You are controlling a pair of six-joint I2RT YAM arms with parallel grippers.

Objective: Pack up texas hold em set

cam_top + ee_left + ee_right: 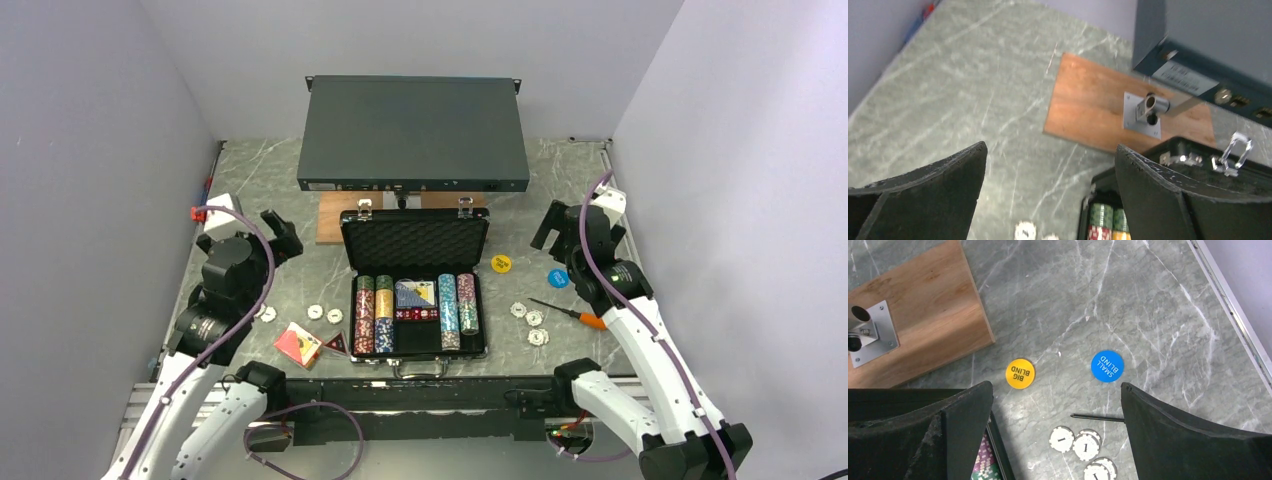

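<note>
Small black ribbed briefcase (414, 240) lies open on the grey marbled counter (260, 180); left gripper (1050, 147) and right gripper (1057, 386) hover, jaws wide, empty.

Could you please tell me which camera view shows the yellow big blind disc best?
The right wrist view: the yellow disc lies unobstructed, its BIG BLIND lettering legible. Top external shows only a small yellow spot right of the case. Left wrist misses it.
</note>
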